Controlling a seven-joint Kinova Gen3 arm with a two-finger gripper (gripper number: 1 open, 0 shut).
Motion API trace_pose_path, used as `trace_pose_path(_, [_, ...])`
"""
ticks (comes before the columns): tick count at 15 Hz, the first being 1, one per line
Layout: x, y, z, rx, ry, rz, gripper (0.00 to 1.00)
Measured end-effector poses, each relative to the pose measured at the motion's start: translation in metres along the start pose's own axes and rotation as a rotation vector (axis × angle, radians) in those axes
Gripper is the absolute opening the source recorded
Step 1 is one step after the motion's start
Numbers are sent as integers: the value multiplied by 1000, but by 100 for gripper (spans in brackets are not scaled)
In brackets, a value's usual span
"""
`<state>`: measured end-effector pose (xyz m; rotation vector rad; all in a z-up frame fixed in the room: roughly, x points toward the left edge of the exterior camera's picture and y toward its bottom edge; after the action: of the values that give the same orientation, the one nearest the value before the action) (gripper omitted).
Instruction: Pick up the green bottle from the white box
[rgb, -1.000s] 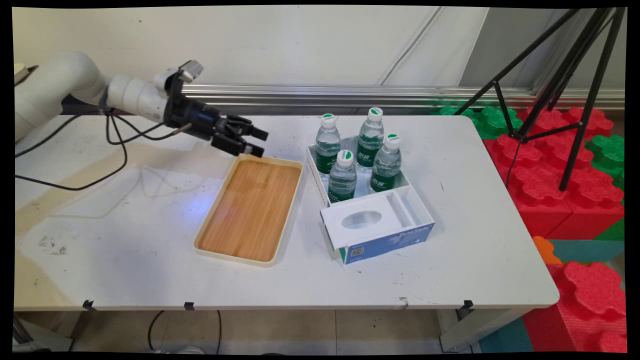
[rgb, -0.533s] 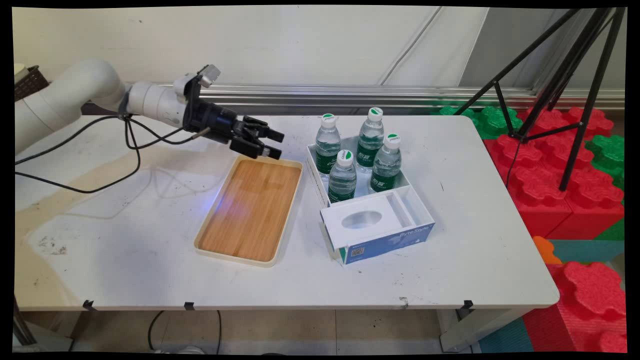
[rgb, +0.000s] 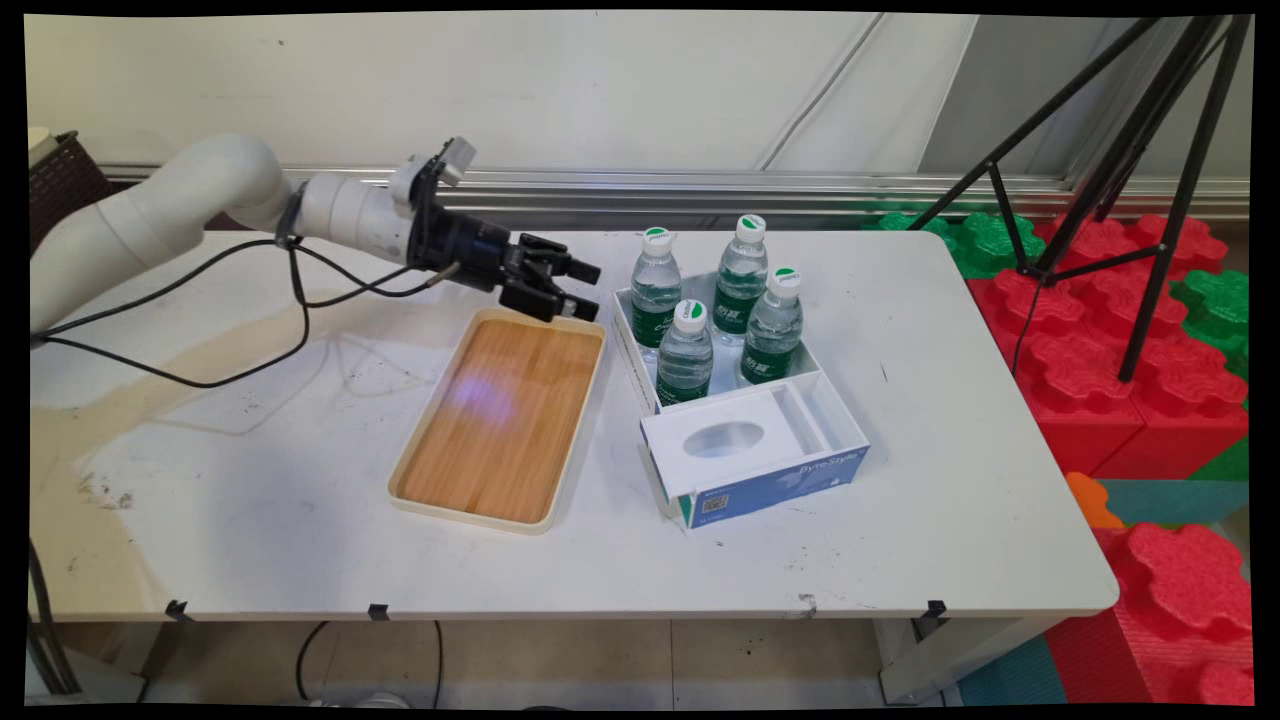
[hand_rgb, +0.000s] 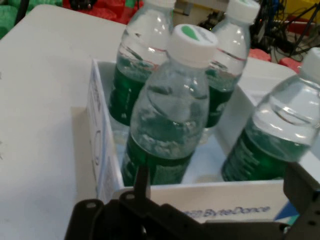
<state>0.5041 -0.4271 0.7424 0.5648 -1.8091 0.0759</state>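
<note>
My black gripper (rgb: 596, 292) hangs open and holds nothing, above the far right corner of a wooden tray (rgb: 500, 420). It points right at several green-labelled water bottles standing in a white box (rgb: 626, 345) with a blue front. The back left bottle (rgb: 655, 285) is nearest, a short gap from the fingertips. In the hand view that bottle (hand_rgb: 170, 120) fills the middle, upright with a white cap, behind the box wall (hand_rgb: 100, 150). Another bottle (hand_rgb: 280, 140) stands at the right, and the gripper (hand_rgb: 220, 200) rises from the bottom edge.
A white insert with an oval hole (rgb: 722, 440) covers the box's near end. A black tripod (rgb: 1150, 200) stands over red and green foam blocks (rgb: 1100, 330) off the table's right edge. Black cables (rgb: 250, 340) trail from the arm over the table's left part.
The arm has swung right, carrying the open gripper from the tray's far left corner to its far right corner, closer to the bottles. Nothing on the table has moved.
</note>
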Motion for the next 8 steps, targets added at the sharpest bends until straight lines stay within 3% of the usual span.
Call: trace_pose_path(8, [0, -15, 32, 23, 18, 50, 100])
